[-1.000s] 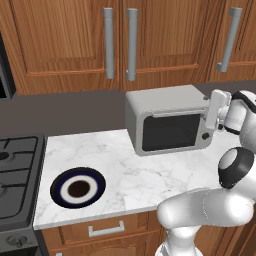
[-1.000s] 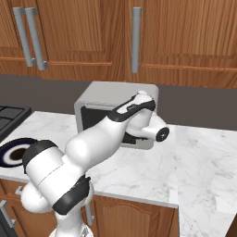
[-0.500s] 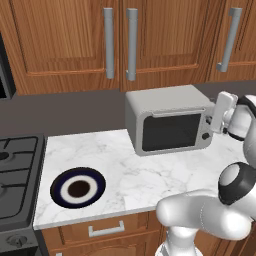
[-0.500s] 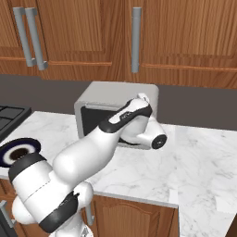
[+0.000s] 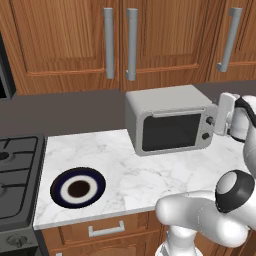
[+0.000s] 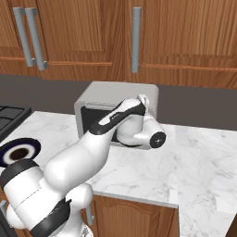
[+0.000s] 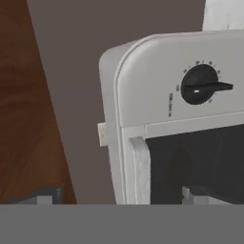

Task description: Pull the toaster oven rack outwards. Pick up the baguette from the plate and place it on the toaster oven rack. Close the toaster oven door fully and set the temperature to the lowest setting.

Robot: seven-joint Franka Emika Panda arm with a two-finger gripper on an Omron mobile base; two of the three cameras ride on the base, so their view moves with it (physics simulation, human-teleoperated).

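**Operator:** Which step is in hand?

**Manual:** You are at the last one, the temperature setting. The toaster oven [image 5: 172, 126] stands at the rear of the table [image 5: 150, 172], at 2 o'clock from the plate [image 5: 78, 187]. Its door [image 5: 171, 132] sits flush and shut. The plate is bare. The baguette and the rack are hidden behind the dark glass, so you cannot confirm either.

**Operator:** And the claw?

**Manual:** The claw [image 7: 116, 196] hangs just off the oven's knob end, fingertips [image 7: 47, 195] spread wide, holding nothing. In the hand view a knob [image 7: 202, 86] lies at 1 o'clock.

**Operator:** What does the next move call for?

**Manual:** Judge it so: centre the claw on the temperature knob, close on it, and turn to the lowest mark. Which knob sets temperature, you cannot tell.
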